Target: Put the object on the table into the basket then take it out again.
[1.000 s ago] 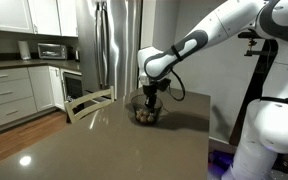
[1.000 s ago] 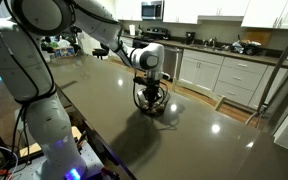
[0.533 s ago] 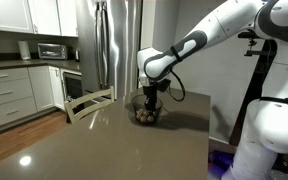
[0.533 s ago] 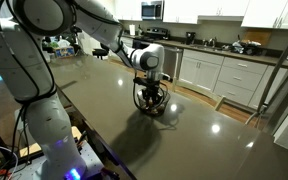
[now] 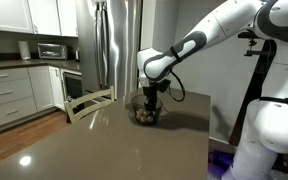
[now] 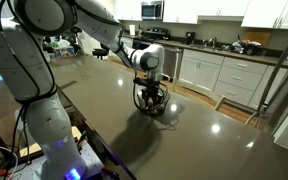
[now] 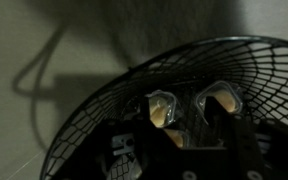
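Currently the gripper (image 5: 149, 103) reaches straight down into the basket (image 5: 134, 110), which stands on the table (image 5: 104, 140) toward its far end. In both exterior views the white arm bends over from the robot's base and drops its wrist through the wire rim (image 6: 159, 105).

Wrist view: the basket's mesh (image 7: 124, 90) arcs from 8 o'clock over 12 to 3 o'clock, with the gripper (image 7: 189, 105) inside it. Two black fingertips (image 7: 162, 108) stand a little apart with a dark gap between. I cannot tell whether they pinch anything.

The object (image 5: 141, 117) reads as a pale cream speck low in the basket, right at the fingers' tips. Held or lying loose, I cannot say.

Surface: dark grey-brown, glossy, throwing back ceiling lights as bright spots and showing the arm's shadow (image 6: 134, 135).

Room: a kitchen. A stainless fridge (image 5: 119, 45) stands behind the basket at 12 o'clock. White cabinets (image 5: 9, 95) and a toaster oven (image 5: 52, 50) sit at 9 o'clock. A chair back (image 5: 89, 100) meets the table edge. The floor is wood (image 5: 14, 130).
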Controlling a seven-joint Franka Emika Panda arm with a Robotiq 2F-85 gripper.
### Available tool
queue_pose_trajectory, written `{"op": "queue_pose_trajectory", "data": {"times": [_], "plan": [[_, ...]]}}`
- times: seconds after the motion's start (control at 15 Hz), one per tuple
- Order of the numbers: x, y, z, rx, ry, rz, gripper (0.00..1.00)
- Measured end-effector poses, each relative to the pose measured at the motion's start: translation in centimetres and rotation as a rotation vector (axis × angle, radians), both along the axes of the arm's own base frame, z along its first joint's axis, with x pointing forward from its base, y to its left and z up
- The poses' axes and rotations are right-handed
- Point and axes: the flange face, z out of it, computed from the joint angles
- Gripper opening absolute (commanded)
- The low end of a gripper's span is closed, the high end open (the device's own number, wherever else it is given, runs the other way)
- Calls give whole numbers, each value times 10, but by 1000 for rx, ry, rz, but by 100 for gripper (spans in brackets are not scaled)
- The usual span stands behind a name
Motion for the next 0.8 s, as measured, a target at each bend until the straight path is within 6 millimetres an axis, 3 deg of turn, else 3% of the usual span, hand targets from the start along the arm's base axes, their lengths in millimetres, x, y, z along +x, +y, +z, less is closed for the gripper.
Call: {"op": "queue_pose_trajectory", "data": {"times": [0.13, 0.2, 0.33, 0.8], "plan": [[0, 0, 0, 0, 1, 0, 100], [0, 0, 0, 0, 2, 0, 58], [0, 0, -1, 0, 3, 0, 60], [2, 0, 2, -1, -3, 0, 14]]}}
